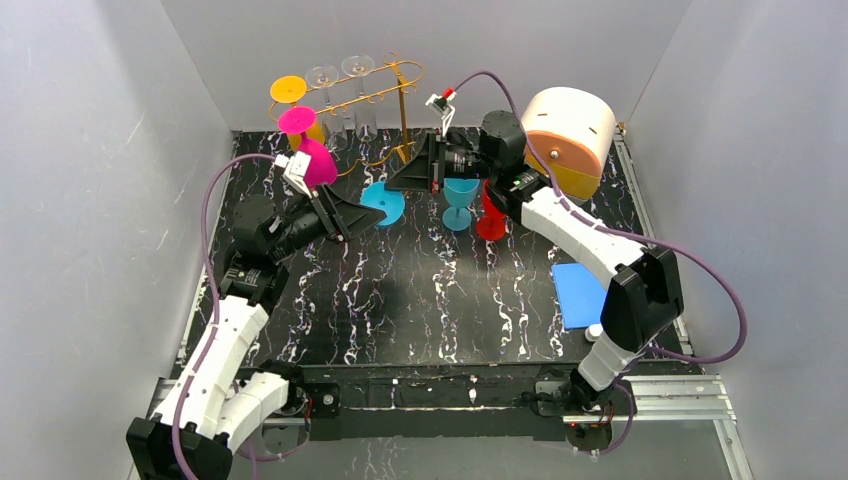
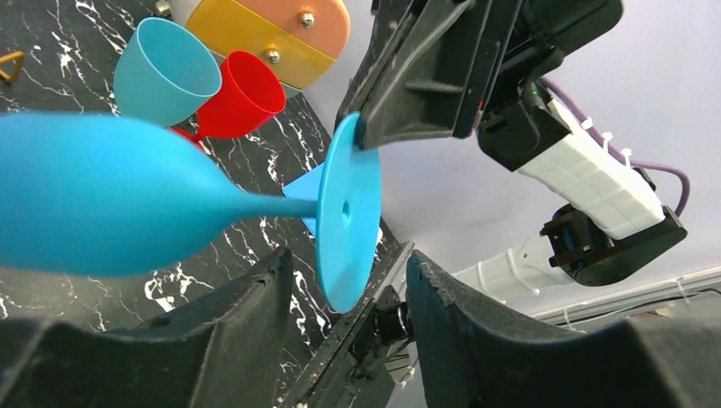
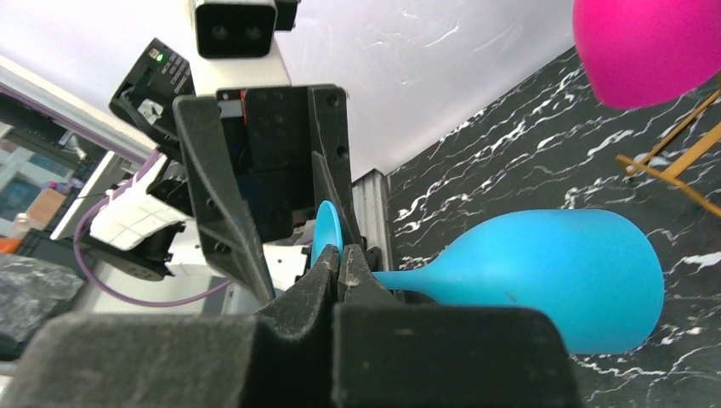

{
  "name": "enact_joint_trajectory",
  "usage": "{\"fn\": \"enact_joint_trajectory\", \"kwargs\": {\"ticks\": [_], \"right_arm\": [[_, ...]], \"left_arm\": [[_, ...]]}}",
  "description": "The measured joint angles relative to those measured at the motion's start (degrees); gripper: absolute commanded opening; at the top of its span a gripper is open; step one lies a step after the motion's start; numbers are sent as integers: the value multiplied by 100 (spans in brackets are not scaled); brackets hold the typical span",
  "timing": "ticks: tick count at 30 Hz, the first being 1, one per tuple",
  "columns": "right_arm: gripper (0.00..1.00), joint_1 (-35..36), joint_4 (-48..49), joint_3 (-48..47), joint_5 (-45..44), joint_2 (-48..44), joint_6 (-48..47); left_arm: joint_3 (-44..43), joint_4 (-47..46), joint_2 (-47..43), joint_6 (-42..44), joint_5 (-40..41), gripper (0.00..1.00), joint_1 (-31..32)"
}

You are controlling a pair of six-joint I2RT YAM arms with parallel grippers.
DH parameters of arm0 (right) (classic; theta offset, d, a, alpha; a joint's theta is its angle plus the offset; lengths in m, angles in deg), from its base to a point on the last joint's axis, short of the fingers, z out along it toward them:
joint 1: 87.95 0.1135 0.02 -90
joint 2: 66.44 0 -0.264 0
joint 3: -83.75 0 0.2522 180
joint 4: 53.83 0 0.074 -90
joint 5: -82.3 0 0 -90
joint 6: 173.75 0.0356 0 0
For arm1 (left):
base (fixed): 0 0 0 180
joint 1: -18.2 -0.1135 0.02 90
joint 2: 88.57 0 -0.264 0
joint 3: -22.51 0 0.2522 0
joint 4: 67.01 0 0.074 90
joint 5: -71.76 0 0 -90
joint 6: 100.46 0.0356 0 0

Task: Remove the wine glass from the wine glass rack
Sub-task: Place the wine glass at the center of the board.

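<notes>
A blue wine glass hangs upside down in mid-air, its round foot [image 1: 383, 203] [image 2: 349, 212] between the two grippers and its bowl [image 2: 102, 204] [image 3: 553, 280] pointing down. My right gripper [image 3: 340, 259] [image 1: 412, 172] is shut on the foot's far rim. My left gripper [image 2: 349, 280] [image 1: 350, 215] is open, one finger [image 2: 255, 314] on each side of the foot's near edge, with a gap on both sides. The gold wine glass rack [image 1: 400, 95] stands at the back left. In the top view the bowl is hidden under the foot.
Orange [image 1: 288, 90], clear [image 1: 340, 75] and magenta [image 1: 318, 160] glasses hang on the rack. A teal glass [image 1: 460, 200] and a red glass [image 1: 490, 215] stand upright mid-table. A round cream-and-orange box [image 1: 568, 135] sits back right, a flat blue square [image 1: 578, 293] on the right.
</notes>
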Motion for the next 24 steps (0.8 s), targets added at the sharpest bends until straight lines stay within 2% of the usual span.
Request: {"fn": "enact_joint_trajectory", "kwargs": {"ticks": [4,7,11,13,16,21,24], "right_arm": [[1,-101,437,382,195,-72,407],[1,-175,699,560,330,-74,636],[1,-216,820,570,455,-87,726],[1,-216,857,570,511,-103,748],[4,-216,863,570,586,-105,756],[22,-223,872,566,745,-105,833],[24,-225,883,564,850,-105,874]], "left_arm": [[83,-369,76,-343,-22,33,0],[188,-527,83,-514,-20,18,-2],[195,-535,107,-518,-31,13,0],[195,-527,107,-481,-74,2,0],[195,-476,107,-404,-127,0,0],[195,-492,118,-389,-199,0,0],[195,-457,133,-284,-295,0,0]]}}
